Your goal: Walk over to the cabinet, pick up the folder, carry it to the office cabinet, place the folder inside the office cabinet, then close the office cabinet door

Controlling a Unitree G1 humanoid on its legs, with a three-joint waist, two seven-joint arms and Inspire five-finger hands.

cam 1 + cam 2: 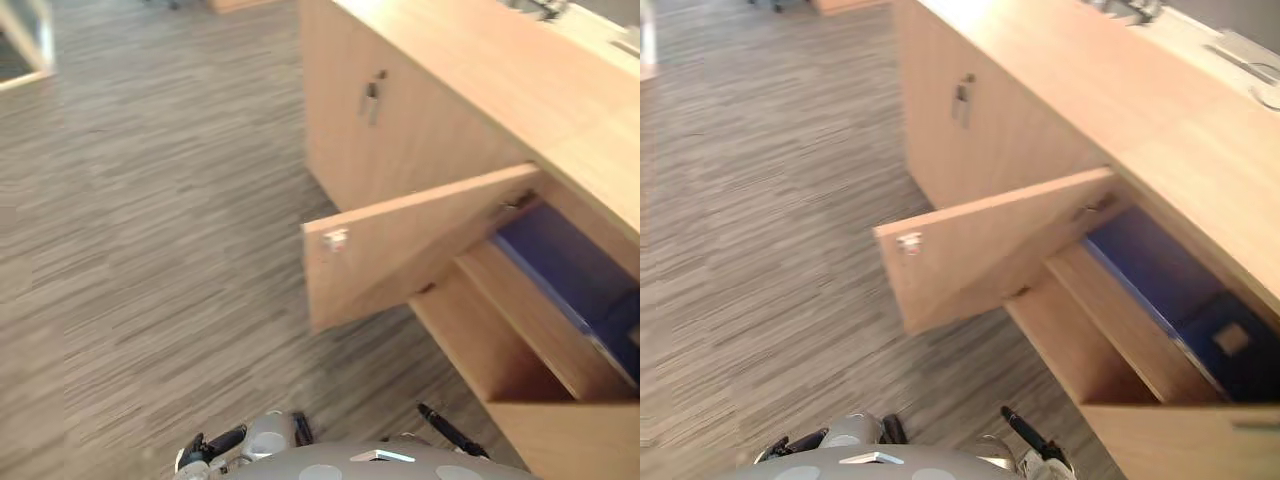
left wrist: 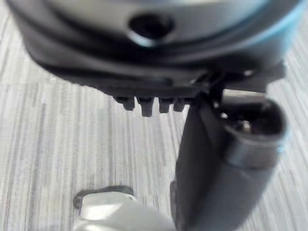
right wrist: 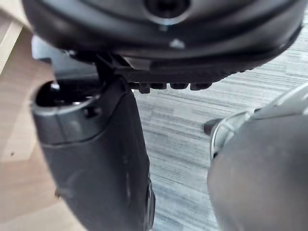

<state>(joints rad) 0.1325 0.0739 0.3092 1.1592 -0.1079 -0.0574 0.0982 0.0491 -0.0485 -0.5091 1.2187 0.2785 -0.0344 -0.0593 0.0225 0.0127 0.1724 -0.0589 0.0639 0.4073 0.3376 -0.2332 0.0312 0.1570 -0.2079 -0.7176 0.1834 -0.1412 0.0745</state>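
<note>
A blue folder lies flat on a shelf inside the light-wood office cabinet, to my right. The cabinet door stands swung out towards the floor space, with a small lock fitting on its inner face near its free edge. My left hand hangs low at my side, and my right hand hangs low on the other side, short of the open compartment. Both are well away from the folder and the door. In the wrist views each hand is relaxed and holds nothing, with carpet past it.
A second cabinet door further along is closed, with a metal handle. Grey striped carpet spreads to my left and ahead. Some pale items lie on the far end of the cabinet top. A white-framed object stands at the far left.
</note>
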